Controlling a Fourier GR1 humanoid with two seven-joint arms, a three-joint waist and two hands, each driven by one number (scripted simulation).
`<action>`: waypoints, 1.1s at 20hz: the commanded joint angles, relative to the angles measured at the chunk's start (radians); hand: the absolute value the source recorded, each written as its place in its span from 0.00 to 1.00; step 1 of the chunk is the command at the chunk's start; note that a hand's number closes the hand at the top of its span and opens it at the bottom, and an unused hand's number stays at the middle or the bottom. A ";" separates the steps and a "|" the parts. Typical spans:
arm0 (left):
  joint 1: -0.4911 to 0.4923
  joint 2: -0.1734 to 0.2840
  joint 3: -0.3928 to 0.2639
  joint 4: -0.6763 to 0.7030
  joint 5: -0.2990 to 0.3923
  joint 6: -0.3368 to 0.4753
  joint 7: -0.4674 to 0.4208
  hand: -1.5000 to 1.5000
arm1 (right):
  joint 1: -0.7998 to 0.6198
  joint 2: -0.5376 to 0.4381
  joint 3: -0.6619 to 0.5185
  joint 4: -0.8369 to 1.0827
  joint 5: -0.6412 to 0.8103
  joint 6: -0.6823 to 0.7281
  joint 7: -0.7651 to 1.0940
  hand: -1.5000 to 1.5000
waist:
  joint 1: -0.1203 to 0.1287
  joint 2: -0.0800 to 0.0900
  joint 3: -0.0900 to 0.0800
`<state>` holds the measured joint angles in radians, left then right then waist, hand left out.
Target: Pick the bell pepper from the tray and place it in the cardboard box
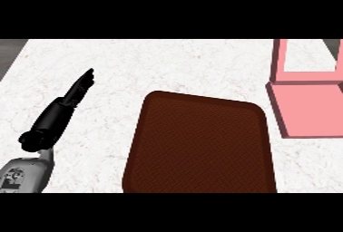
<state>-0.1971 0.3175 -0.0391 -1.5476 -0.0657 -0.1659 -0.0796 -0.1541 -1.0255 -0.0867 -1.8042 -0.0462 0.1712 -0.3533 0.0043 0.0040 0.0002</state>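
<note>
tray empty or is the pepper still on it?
Empty, as far as shown. The brown tray shows only bare patterned surface; no pepper is visible anywhere. Its near edge is cut off by the view.

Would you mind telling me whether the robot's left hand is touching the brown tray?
Apart. The head view shows the left hand with straight fingers over the white counter, and a plain strip of counter lies between it and the tray.

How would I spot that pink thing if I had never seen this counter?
Start at the white marbled counter and its dark brown rectangular tray. Look right of the tray, to the edge: the pink open box stands there, apart from the tray, the only pink thing.
</note>
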 commanded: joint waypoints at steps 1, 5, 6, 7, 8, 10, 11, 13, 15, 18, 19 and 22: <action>-0.058 -0.009 -0.006 0.021 0.005 -0.021 0.018 0.50 | -0.121 -0.054 -0.002 0.262 0.083 0.076 -0.120 1.00 | 0.027 0.007 0.000; -0.043 -0.023 -0.018 0.042 -0.002 -0.028 -0.009 0.50 | -0.176 -0.098 0.140 0.316 0.218 0.148 -0.064 1.00 | 0.042 0.011 -0.001; -0.036 -0.041 -0.062 -0.002 -0.033 -0.018 -0.016 0.50 | -0.178 -0.084 0.178 0.377 0.257 0.154 -0.107 1.00 | 0.059 0.014 0.000; -0.038 -0.019 -0.026 0.010 -0.007 -0.032 0.009 0.50 | -0.198 -0.130 0.153 0.440 0.245 0.217 -0.165 1.00 | 0.049 0.011 0.000; -0.045 -0.035 -0.027 0.056 -0.029 -0.010 -0.033 0.50 | -0.235 -0.131 0.169 0.489 0.269 0.236 -0.201 1.00 | 0.046 0.013 0.000; -0.039 -0.053 -0.046 0.006 -0.036 0.000 0.003 0.50 | -0.291 -0.111 0.217 0.578 0.351 0.236 -0.260 1.00 | 0.053 0.010 0.001; -0.071 -0.043 -0.029 0.013 -0.015 -0.017 0.015 0.50 | -0.319 -0.097 0.235 0.645 0.374 0.242 -0.315 1.00 | 0.061 0.014 0.001; -0.078 -0.032 -0.026 0.025 -0.013 -0.034 0.014 0.50 | -0.371 -0.110 0.286 0.678 0.461 0.259 -0.320 1.00 | 0.059 0.013 0.001; -0.057 -0.068 -0.054 0.022 -0.050 0.006 -0.004 0.50 | -0.374 -0.051 0.339 0.779 0.554 0.186 -0.366 1.00 | 0.065 0.016 0.002; -0.031 -0.021 -0.011 -0.032 -0.005 -0.037 0.030 0.50 | -0.437 -0.055 0.388 0.844 0.586 0.290 -0.458 0.00 | 0.061 0.008 0.001; -0.025 -0.034 -0.025 -0.009 -0.022 -0.028 0.011 0.50 | -0.439 -0.033 0.408 0.876 0.607 0.260 -0.518 0.00 | 0.060 0.011 0.002; -0.092 -0.035 -0.014 0.034 -0.032 -0.022 0.030 0.50 | -0.489 -0.007 0.408 0.924 0.570 0.287 -0.623 0.00 | 0.045 0.010 0.002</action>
<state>-0.2703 0.2747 -0.0611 -1.5164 -0.0960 -0.1821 -0.0693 -0.6001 -1.0676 0.2891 -0.9611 0.5070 0.3879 -0.7915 0.0562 0.0163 0.0016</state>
